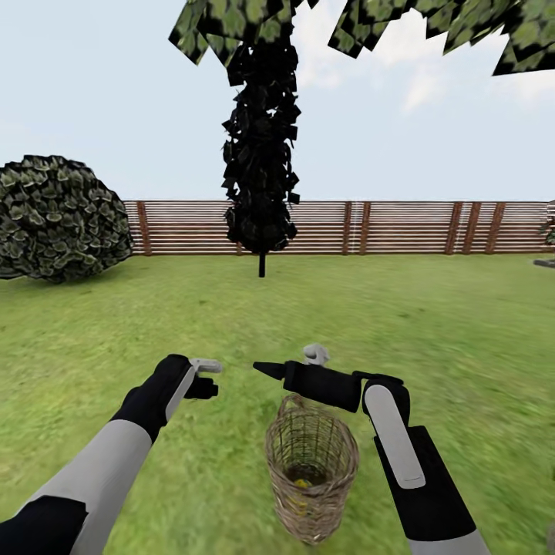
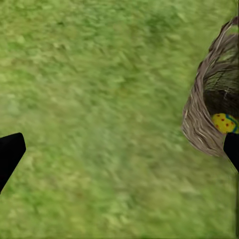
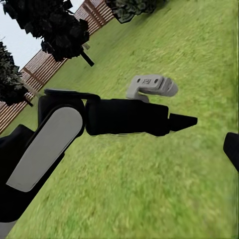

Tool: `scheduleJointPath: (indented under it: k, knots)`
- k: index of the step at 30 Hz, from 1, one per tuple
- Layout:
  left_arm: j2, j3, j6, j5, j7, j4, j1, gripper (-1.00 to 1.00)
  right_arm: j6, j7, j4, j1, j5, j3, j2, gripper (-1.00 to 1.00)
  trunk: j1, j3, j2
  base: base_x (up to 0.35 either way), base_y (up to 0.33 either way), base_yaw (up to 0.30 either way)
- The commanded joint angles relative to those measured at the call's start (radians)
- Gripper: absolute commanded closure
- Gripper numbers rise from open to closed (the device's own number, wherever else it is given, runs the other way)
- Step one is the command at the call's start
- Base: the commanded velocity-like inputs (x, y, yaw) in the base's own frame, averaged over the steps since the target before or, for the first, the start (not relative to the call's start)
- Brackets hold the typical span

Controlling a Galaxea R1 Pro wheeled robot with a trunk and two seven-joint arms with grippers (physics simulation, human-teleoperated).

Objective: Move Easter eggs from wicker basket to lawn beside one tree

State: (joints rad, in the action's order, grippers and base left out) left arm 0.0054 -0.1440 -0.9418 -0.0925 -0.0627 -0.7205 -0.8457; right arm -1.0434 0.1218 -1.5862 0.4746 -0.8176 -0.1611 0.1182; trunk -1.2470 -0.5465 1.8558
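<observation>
The basket stands on the lawn close before the robot, one yellow egg inside. The right hand hovers over its far rim, fingers spread. The left hand hangs beside it, fingers spread, empty. Farther off — a dark cypress, a bush, the fence.

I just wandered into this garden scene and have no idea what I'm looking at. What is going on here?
A two-armed robot stands on the lawn over a wicker basket. At least one painted Easter egg lies inside it. The right gripper hovers above the basket's rim, and the left gripper hangs beside it over the grass. Neither holds anything, as far as can be seen. A dark narrow tree stands by the fence.
</observation>
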Motion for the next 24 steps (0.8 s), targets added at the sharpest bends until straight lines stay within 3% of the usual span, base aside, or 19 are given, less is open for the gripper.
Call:
scheduleJointPath:
  k: [1,13,24]
  knots:
    - [0.001,-0.003,-0.004,-0.009,-0.006,-0.001,0.0,-1.0,-0.004,0.01,0.0,0.001,0.011,0.001,0.001,-1.0,0.003,0.001,-0.007,0.27,0.0,-0.242]
    - [0.001,-0.004,-0.005,-0.003,-0.003,-0.001,0.002,-1.0,-0.004,0.01,0.0,0.001,0.013,0.002,0.001,-1.0,0.049,0.029,-0.091,0.063,0.0,-0.247]
    - [0.001,-0.009,-0.005,-0.004,-0.005,-0.015,0.005,-1.0,-0.004,0.01,0.0,0.001,0.012,0.001,0.001,-1.0,0.049,0.02,-0.091,-0.024,0.008,-0.249]
